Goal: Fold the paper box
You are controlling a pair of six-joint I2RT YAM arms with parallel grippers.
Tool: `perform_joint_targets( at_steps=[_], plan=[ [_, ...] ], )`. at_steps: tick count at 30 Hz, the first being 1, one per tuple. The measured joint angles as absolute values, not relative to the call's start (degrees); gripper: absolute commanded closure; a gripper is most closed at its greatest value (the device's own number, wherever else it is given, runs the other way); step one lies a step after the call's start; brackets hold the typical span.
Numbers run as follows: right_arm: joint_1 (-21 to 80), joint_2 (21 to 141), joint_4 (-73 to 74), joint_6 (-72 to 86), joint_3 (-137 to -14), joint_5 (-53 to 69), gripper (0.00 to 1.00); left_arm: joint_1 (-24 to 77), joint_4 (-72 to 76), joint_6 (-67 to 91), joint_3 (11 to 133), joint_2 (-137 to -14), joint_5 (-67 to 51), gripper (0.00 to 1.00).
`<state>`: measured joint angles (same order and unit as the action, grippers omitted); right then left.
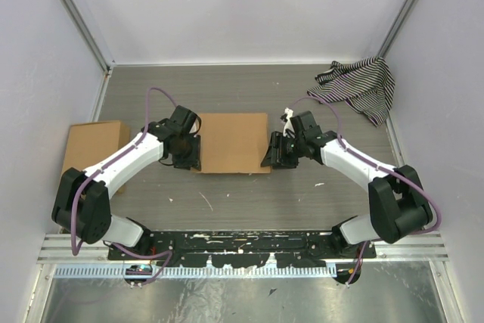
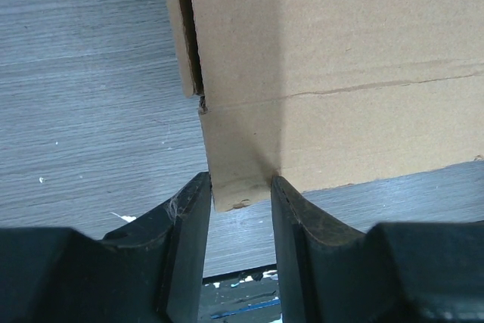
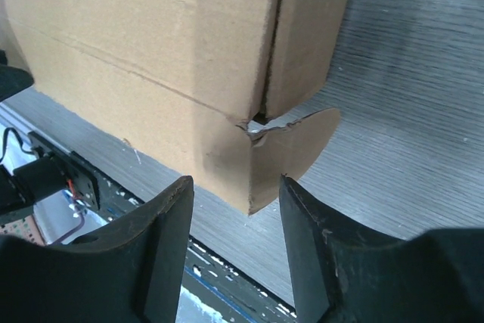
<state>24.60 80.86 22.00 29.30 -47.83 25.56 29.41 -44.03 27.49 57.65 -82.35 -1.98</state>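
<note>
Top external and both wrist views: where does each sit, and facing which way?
Top external: above, behind the robot, looking down; both arms, paper box between them.
Left wrist: on the left gripper, facing the box's near-left corner; fingers straddle it.
Right wrist: on the right gripper, facing the near-right corner; fingers straddle it.
Shared: all show the box.

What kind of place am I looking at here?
Probably a robotics lab test booth: a left arm and right arm bolted to a metal rail, plain white walls closing in the table, and a paper box between the arms.
</note>
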Motion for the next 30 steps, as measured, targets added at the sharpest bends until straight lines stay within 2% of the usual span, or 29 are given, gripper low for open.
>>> perform_joint_targets(
  at_steps=[12,22,30],
  plan=[
    [27.81,81.01,20.62,28.88,-46.92,18.72,0.45,29.41,-43.81,27.75,57.63,-82.35,-2.00,0.59],
    [30.98,81.01,19.68,29.12,-46.81,17.17,0.60,29.41,-43.68,27.90,57.60,-82.35,-1.80,0.59],
    [30.98,81.01,20.01,29.30,-46.81,17.17,0.60,29.41,-43.70,27.90,57.60,-82.35,-1.83,0.59]
  ],
)
